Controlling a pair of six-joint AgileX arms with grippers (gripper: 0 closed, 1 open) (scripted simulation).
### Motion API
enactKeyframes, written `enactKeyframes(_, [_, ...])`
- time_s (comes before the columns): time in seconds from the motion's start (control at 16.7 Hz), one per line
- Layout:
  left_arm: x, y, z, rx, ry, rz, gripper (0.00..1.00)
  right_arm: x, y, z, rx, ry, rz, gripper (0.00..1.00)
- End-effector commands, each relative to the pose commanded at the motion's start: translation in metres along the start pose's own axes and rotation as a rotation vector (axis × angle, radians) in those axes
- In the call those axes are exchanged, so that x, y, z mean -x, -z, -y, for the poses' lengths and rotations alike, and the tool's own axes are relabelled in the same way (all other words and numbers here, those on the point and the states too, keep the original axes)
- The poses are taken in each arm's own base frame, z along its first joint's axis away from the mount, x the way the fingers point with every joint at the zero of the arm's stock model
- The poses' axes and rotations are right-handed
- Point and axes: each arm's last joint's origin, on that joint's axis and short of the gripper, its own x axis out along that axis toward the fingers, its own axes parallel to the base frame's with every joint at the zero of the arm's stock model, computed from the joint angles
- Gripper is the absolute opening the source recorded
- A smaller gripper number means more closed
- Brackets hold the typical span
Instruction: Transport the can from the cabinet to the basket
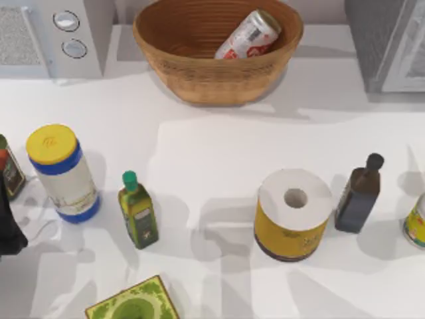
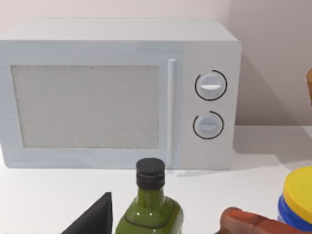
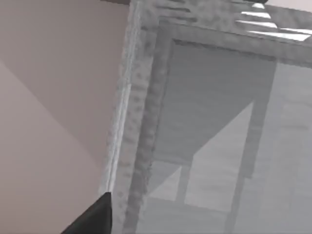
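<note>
The can [image 1: 247,36], silver-white with red print, lies tilted on its side inside the wicker basket [image 1: 166,50] at the back middle of the table. No gripper touches it. The grey speckled cabinet [image 1: 380,40] stands at the back right, and its pale framed door [image 1: 408,63] is swung out. In the right wrist view the cabinet's speckled frame [image 3: 141,122] is close, with a dark tip of my right gripper [image 3: 92,218] in front of it. My left gripper [image 1: 8,229] sits at the table's left edge, and its dark tip [image 2: 95,218] faces the white appliance.
A white appliance with two knobs [image 1: 56,33] stands back left. Across the table stand a yellow-lidded jar [image 1: 63,173], a green oil bottle [image 1: 137,211], a yellow-labelled paper roll [image 1: 292,212], a dark bottle [image 1: 358,196], a yellow-and-green can [image 1: 416,226] and a green box [image 1: 133,302].
</note>
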Motion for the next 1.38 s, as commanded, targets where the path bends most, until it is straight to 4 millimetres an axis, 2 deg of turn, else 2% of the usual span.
enactKeyframes(0.12, [0.000, 0.000, 0.000, 0.000, 0.000, 0.000, 1.00, -0.011, 0.004, 0.024, 0.034, -0.009, -0.012, 1.00])
enactKeyframes(0.3, [0.000, 0.000, 0.000, 0.000, 0.000, 0.000, 1.00, -0.017, 0.024, 0.063, 0.051, -0.008, -0.063, 1.00])
enactKeyframes(0.48, [0.000, 0.000, 0.000, 0.000, 0.000, 0.000, 1.00, -0.008, 0.054, 0.098, 0.017, 0.012, -0.139, 1.00])
enactKeyframes(0.66, [0.000, 0.000, 0.000, 0.000, 0.000, 0.000, 1.00, 0.010, 0.087, 0.122, -0.061, 0.046, -0.215, 1.00])
enactKeyframes(0.84, [0.000, 0.000, 0.000, 0.000, 0.000, 0.000, 1.00, 0.028, 0.111, 0.132, -0.141, 0.077, -0.268, 1.00])
enactKeyframes(0.96, [0.000, 0.000, 0.000, 0.000, 0.000, 0.000, 1.00, 0.034, 0.119, 0.133, -0.170, 0.086, -0.284, 1.00])
enactKeyframes(1.38, [0.000, 0.000, 0.000, 0.000, 0.000, 0.000, 1.00, 0.031, 0.117, 0.135, -0.170, 0.083, -0.283, 1.00])
